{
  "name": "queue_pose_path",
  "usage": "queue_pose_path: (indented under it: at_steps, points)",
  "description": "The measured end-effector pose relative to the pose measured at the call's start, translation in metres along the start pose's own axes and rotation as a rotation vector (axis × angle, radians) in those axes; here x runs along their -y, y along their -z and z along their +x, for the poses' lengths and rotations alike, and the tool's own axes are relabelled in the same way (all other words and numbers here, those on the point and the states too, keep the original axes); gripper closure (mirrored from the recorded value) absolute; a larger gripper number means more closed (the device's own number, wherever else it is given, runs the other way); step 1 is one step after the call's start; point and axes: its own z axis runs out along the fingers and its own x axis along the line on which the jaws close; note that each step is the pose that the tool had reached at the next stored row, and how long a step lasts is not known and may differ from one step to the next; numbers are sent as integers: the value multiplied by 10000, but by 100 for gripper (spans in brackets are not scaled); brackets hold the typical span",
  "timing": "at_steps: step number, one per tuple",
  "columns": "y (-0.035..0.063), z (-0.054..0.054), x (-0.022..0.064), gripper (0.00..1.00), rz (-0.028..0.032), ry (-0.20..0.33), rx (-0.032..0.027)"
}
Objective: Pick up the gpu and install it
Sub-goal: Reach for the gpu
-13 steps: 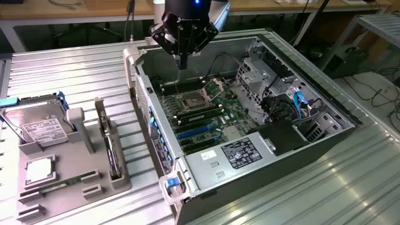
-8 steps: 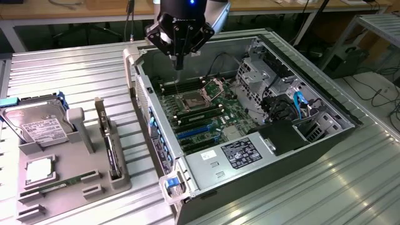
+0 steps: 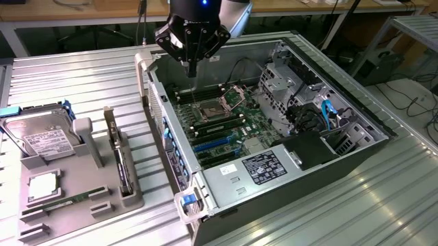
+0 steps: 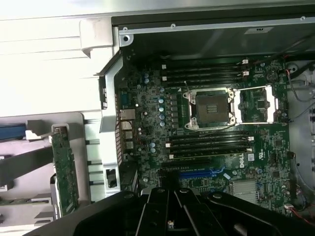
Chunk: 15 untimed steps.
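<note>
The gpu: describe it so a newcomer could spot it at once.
Beside the open computer case, on the exterior view's left, sits a grey holder tray. The gpu stands on edge in the tray's slot nearest the case: a thin green card, unlike the boxy hard drive and flat-lying RAM stick.

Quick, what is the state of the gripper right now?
The gripper: closed; it is above the open black computer case; the green gpu card stands in the grey tray.

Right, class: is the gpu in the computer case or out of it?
Out. The gpu stands on edge in the grey holder beside the open case; the blue slots hold no card.
</note>
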Motion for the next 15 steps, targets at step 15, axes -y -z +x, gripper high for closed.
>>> queue_pose_path:
  at_steps: [15]
  points:
    - [0, 153, 12, 89, 0, -1, -4]
